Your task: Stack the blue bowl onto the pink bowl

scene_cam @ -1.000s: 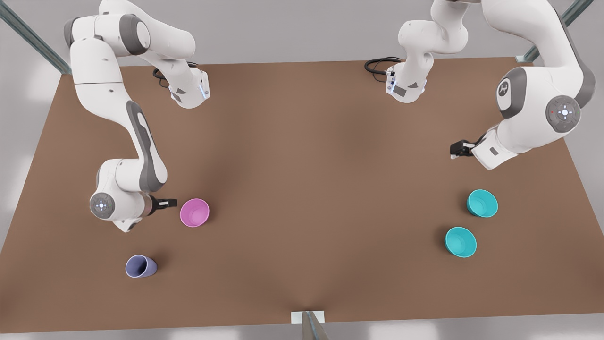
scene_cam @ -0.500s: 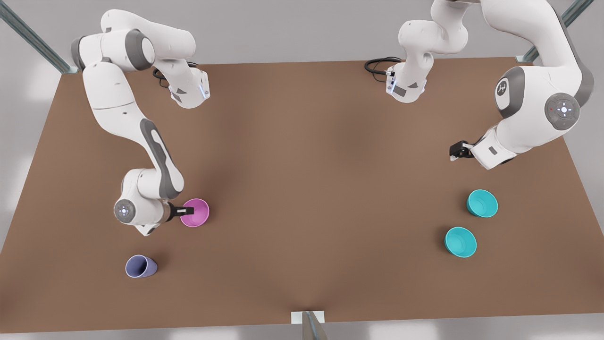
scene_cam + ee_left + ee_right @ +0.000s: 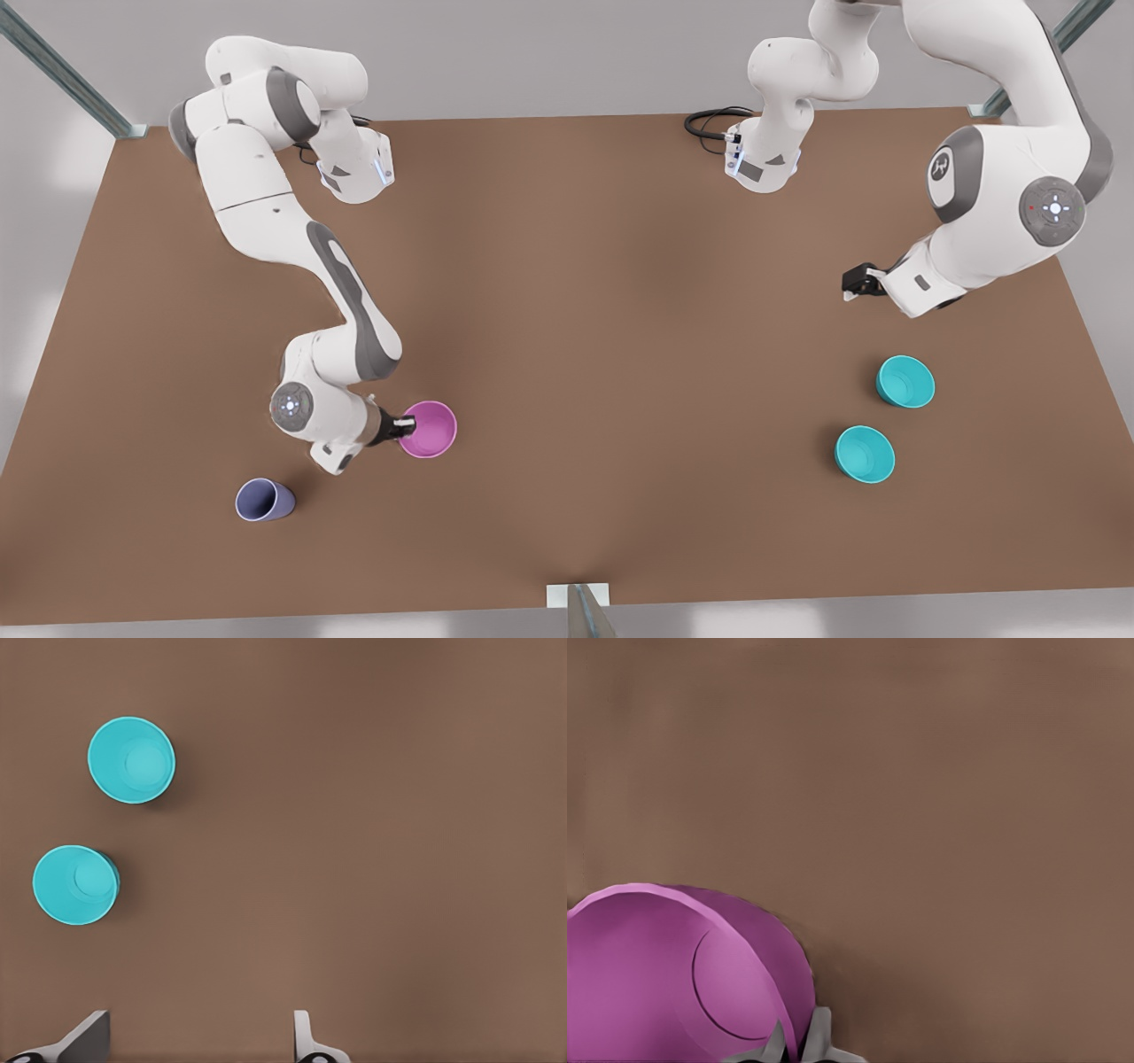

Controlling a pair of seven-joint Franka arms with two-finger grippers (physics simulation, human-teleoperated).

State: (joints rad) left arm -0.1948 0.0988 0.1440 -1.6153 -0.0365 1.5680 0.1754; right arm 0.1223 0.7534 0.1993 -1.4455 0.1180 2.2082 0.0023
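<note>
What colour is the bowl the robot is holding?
Pink-magenta; the pink bowl in the right gripper shows best in the front view.

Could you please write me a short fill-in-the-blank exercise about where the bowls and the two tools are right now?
1. The right tool is shut on the rim of the ____ bowl.
2. The left tool, fingers open, waits apart from ____ turquoise bowls.
3. The lavender-blue cup lies on the brown ____.

Missing words: pink; two; table
</note>
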